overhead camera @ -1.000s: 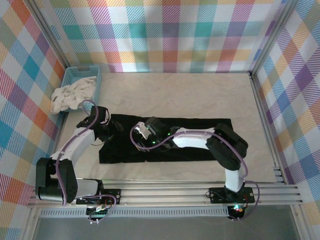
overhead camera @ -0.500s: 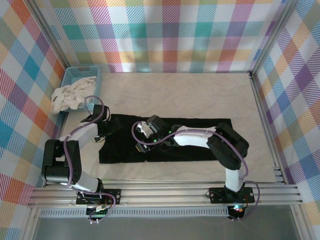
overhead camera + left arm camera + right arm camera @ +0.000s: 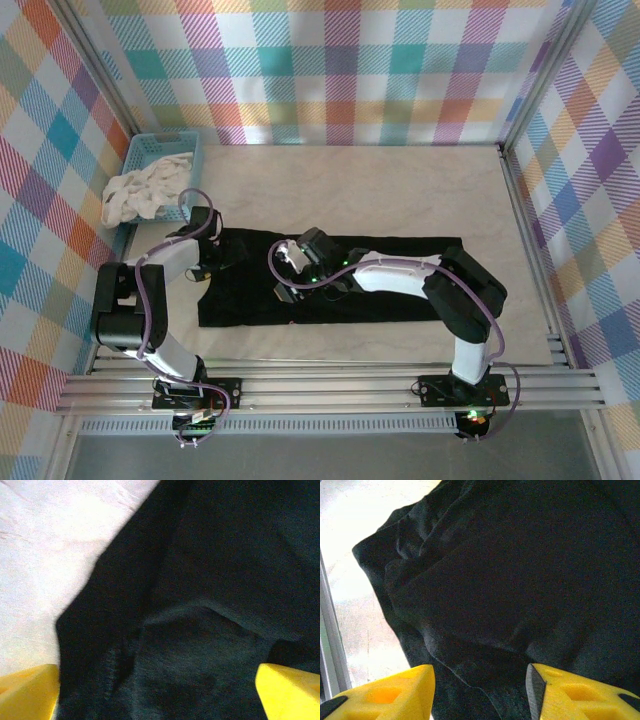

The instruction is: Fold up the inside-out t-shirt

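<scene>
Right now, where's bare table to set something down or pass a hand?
Free: far table between t-shirt and back wall; strip from its right end to the right rail; thin strip by the near rail. Crowded: left, with basket, white cloth, and left tool and right tool over the shirt.

t-shirt (image 3: 380,308) flat on tabletop (image 3: 400,190), near-centre, long axis left-right. Basket (image 3: 162,138) at far-left corner, apart from the t-shirt. Cloth (image 3: 140,190) in basket, spilling over its near edge. Left arm (image 3: 165,262) reaches t-shirt's left end. Right arm (image 3: 400,272) lies across its middle, pointing left.
</scene>
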You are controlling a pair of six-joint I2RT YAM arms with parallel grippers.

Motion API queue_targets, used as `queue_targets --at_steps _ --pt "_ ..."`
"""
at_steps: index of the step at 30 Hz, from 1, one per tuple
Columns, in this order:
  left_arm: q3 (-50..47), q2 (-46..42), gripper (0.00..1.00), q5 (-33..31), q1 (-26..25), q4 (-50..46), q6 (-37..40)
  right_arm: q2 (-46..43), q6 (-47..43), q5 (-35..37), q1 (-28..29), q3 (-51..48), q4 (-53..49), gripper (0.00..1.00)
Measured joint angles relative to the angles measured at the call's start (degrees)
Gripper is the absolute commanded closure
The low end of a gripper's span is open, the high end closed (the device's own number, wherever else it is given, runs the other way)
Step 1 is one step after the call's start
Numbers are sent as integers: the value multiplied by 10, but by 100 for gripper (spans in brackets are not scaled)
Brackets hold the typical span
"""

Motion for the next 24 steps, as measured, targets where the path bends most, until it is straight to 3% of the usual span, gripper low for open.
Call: queue_targets --at_steps 9,24 --pt "-43 -31 22 81 -61 47 -5 0 5 4 -4 0 -4 47" --pt "-58 -10 98 151 -71 100 -4 0 9 26 -4 0 -14 46"
